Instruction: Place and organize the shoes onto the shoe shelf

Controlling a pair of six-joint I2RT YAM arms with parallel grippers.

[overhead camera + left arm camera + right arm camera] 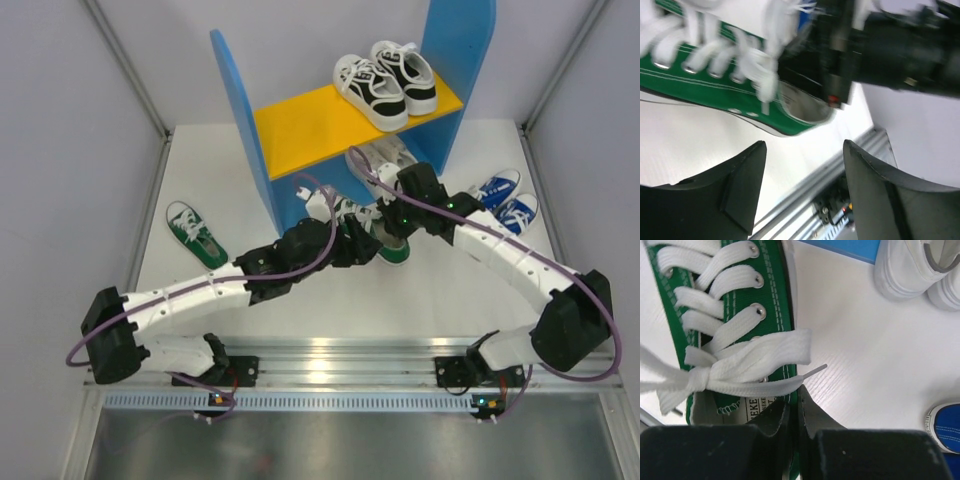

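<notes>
Right hand (795, 400) seemingly clamped on green shoe (735, 315); left hand (804, 146) apart; white pair (910, 265) beside.

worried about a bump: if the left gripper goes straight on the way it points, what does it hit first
The left gripper would probably meet the heel end of the green sneaker, pinched by the right gripper; depth is unclear.

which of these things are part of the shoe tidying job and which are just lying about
Job:
green shoe at centre
green shoe at left
white pair
blue pair
shoe shelf

Lying about:
black-and-white pair, on the shelf
</notes>
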